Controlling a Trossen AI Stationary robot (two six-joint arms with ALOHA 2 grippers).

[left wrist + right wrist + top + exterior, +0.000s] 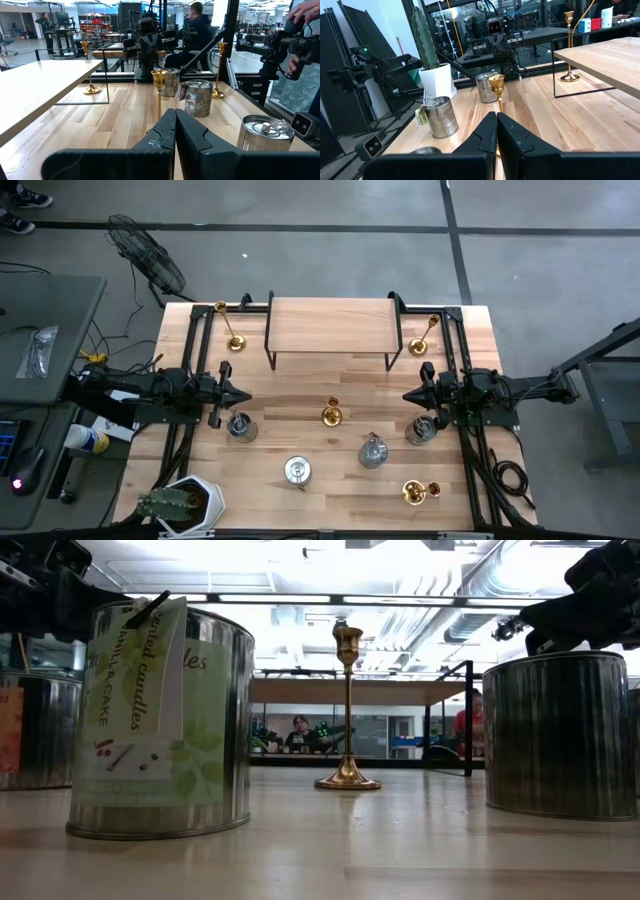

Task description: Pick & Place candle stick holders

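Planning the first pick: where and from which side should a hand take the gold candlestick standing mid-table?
Grip the thin stem of the centre candlestick, between its cup and round base: it stands upright and alone. Coming level from the side looks best, probably with the left hand, shut and parked with an open lane toward it; the right hand seems about equally far.

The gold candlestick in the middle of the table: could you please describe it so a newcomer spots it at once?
Start at the raised wooden shelf. Just in front of it, mid-table, stands the gold candlestick, alone between both arms. The other gold ones sit on either side of the shelf and near the table's front edge.
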